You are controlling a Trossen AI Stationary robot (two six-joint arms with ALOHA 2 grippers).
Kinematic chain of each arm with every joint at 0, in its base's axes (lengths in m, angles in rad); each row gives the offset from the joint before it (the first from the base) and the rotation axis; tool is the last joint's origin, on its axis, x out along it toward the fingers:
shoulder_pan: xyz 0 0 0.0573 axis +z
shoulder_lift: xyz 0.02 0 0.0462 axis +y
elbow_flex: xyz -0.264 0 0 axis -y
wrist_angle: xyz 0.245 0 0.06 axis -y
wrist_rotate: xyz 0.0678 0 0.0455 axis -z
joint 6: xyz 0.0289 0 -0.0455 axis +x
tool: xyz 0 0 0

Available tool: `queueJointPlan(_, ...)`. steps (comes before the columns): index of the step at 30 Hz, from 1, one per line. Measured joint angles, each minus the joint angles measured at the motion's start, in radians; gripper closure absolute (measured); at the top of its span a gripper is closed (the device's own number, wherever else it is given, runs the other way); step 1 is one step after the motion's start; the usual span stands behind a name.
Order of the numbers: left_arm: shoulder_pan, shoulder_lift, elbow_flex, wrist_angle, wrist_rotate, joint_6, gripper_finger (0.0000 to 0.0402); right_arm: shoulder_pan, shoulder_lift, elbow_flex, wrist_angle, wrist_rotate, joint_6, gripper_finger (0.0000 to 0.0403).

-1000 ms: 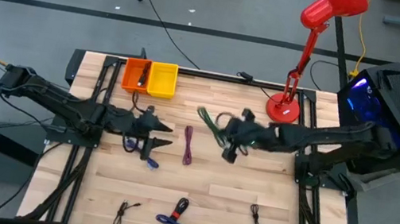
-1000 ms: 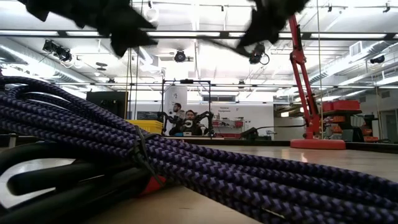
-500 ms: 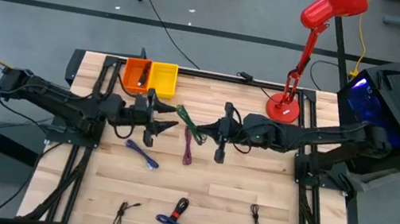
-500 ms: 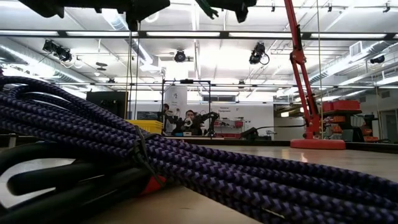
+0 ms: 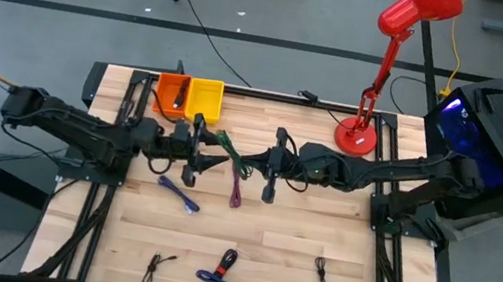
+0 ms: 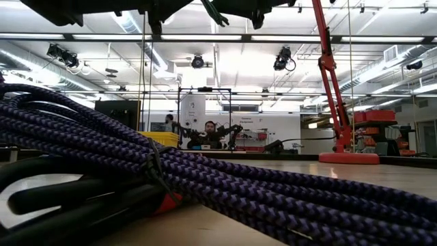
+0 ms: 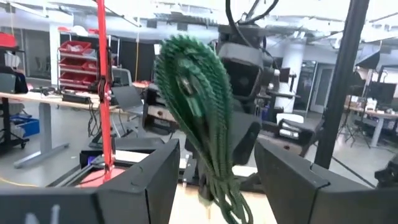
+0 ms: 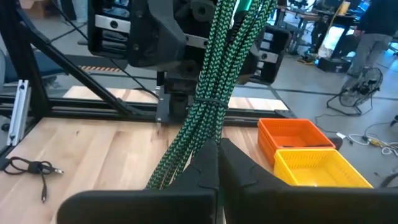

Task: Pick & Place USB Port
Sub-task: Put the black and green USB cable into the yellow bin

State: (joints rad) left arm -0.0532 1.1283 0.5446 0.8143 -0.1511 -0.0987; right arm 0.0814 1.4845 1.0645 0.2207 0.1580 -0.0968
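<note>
A coiled green braided cable [image 5: 230, 150] hangs in the air between my two grippers above the table's middle. My right gripper [image 5: 256, 162] is shut on it and shows in the right wrist view [image 8: 217, 155]. My left gripper [image 5: 207, 151] faces it from the left and is open. In the left wrist view its fingers [image 7: 149, 180] stand on either side of the green bundle [image 7: 193, 106], with a gap showing on both sides. Orange [image 5: 173, 95] and yellow [image 5: 205, 98] bins stand at the far left. My right gripper pinches the green bundle between its two shut fingers, just below the tie that binds the strands [image 8: 206, 124]. The fingers come level from the table's right side. The bundle is lifted clear of the table and its free end reaches toward my left gripper.
A purple cable [image 5: 236, 184] and a blue cable [image 5: 177, 193] lie below the grippers. A blue-and-black bundle [image 5: 223, 276] and two black cables [image 5: 155, 268] [image 5: 326, 279] lie near the front edge. A red lamp [image 5: 359, 133] stands at the far right.
My right gripper has carried the green cable toward the table's left, up to my left gripper. My left gripper has gone toward the far edge, away from the blue cable, and now has the green bundle between its open fingers.
</note>
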Motion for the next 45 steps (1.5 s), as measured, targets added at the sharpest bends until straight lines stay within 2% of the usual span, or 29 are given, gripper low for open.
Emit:
queueJointPlan(3,0.0,0.028,0.0,0.032,0.038,-0.016,0.0189,-0.004,0.0,0.0,0.0,-0.002,-0.01,0.0403)
queueJointPlan(8,0.007,0.052,0.0,0.078,0.045,-0.02,0.019,-0.006,0.0,0.0,0.002,-0.011,0.001,0.0403)
queueJointPlan(11,0.014,0.052,0.0,0.078,0.044,-0.021,0.0206,-0.006,0.0,0.0,0.001,-0.017,0.002,0.0403)
queueJointPlan(14,0.013,0.052,0.0,0.08,0.044,-0.02,0.0253,-0.006,0.0,0.0,0.001,-0.019,0.002,0.0403)
queueJointPlan(18,0.013,0.052,0.0,0.076,0.046,-0.007,0.0365,-0.006,0.0,0.0,-0.003,-0.016,0.002,0.0403)
queueJointPlan(19,0.013,0.052,0.0,0.075,0.045,-0.002,0.0377,-0.006,0.0,0.0,-0.004,-0.018,0.002,0.0403)
queueJointPlan(28,0.012,0.05,0.0,0.05,0.009,0.007,0.0381,-0.006,0.0,0.0,-0.015,-0.012,0.005,0.04)
queueJointPlan(34,0.012,0.05,0.0,0.013,-0.02,0.009,0.0381,-0.026,-0.001,0.0,-0.057,0.005,-0.003,0.0369)
queueJointPlan(37,0.013,0.034,0.0,-0.067,-0.096,0.022,0.0381,-0.039,-0.001,0.0,-0.09,0.043,0.006,0.0351)
queueJointPlan(41,0.018,-0.003,0.0,-0.168,-0.221,0.06,0.0382,-0.053,-0.005,0.0,-0.1,0.043,0.002,0.0327)
queueJointPlan(45,0.079,-0.077,0.0,-0.313,-0.377,0.111,0.0383,-0.058,-0.005,0.0,-0.111,0.043,0.013,0.0305)
